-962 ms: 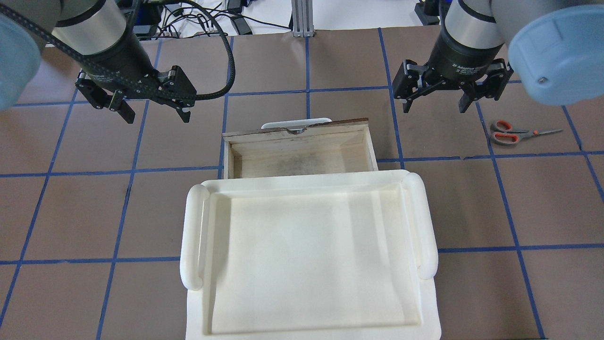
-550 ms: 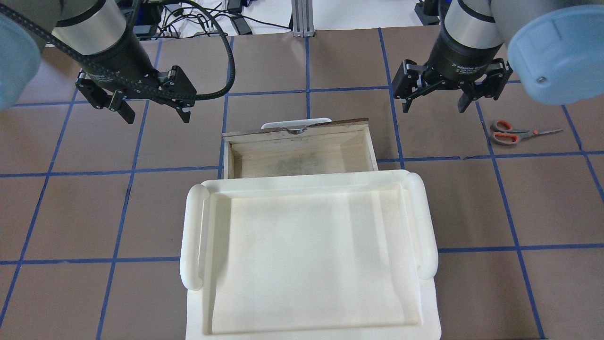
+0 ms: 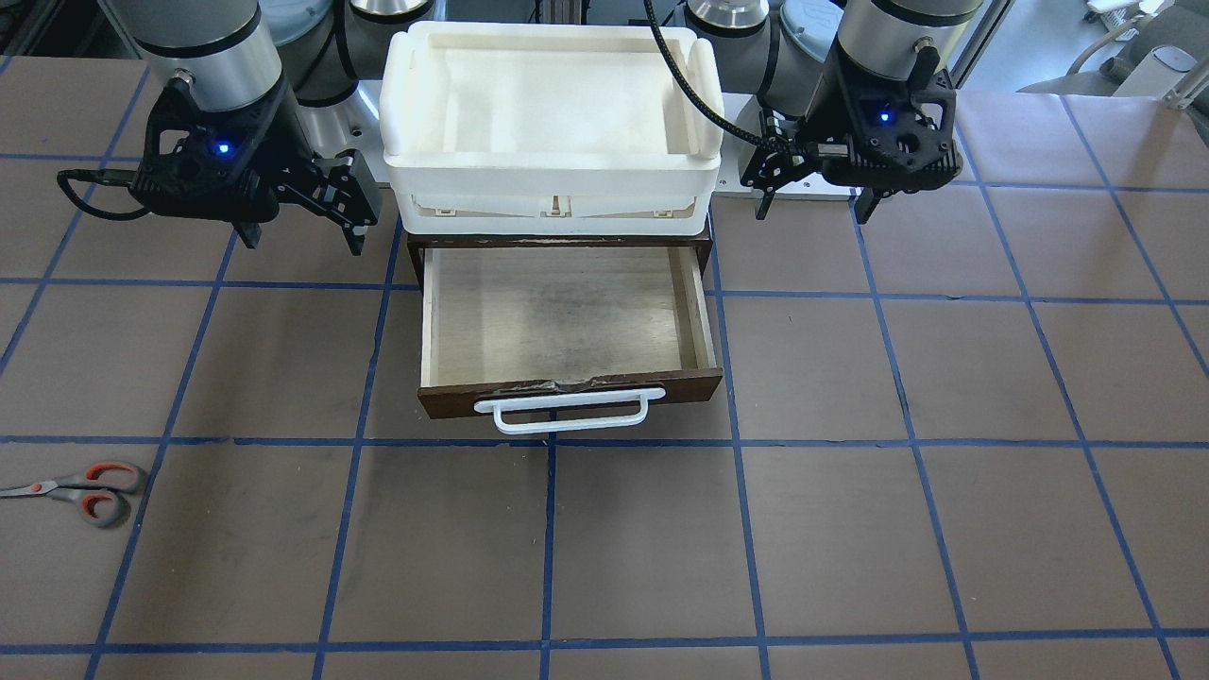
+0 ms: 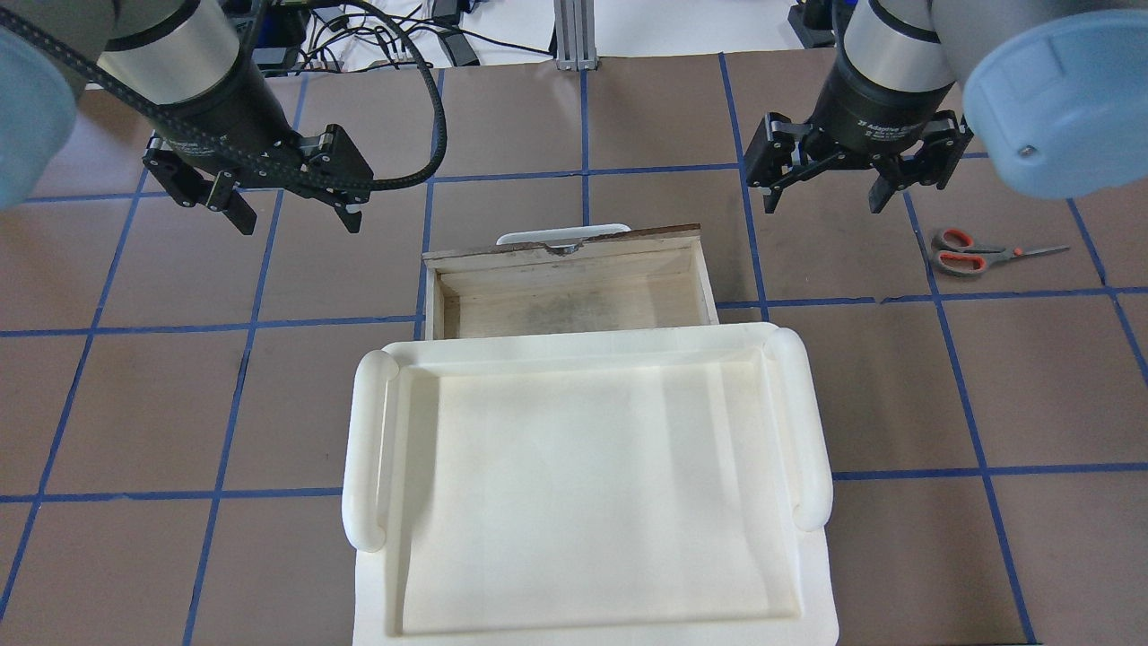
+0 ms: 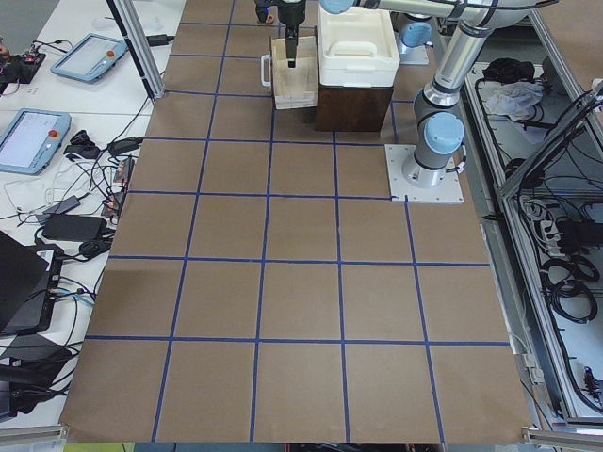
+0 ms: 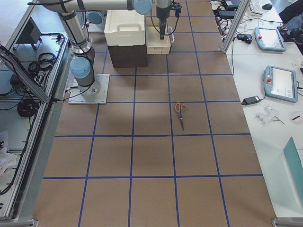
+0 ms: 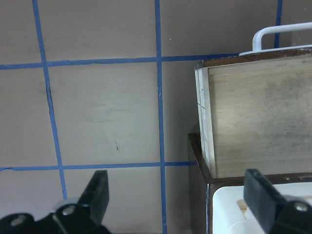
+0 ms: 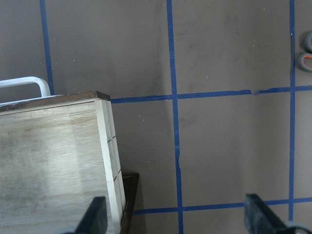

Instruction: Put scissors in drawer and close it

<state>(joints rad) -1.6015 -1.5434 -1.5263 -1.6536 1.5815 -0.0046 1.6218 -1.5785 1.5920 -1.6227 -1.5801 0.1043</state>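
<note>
Overhead exterior: I see nothing done yet — scissors point(image 4: 987, 254) lie toward the table's point(image 4: 179, 404) right edge, drawer point(image 4: 569, 292) open; left gripper point(image 4: 298, 220) and right gripper point(image 4: 823, 205) jaws spread, empty.

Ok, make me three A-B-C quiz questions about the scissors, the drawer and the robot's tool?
1. What colour is the handle of the drawer? A white; B red; C green.
2. Where are the scissors? A in the drawer; B on the table; C on the floor.
3. How is the right tool? A open, empty; B shut on the scissors; C shut on the handle.
Answers: A, the bar is white; B, they lie flat on the table, outside the drawer; A, its jaws stand apart, nothing between.
</note>
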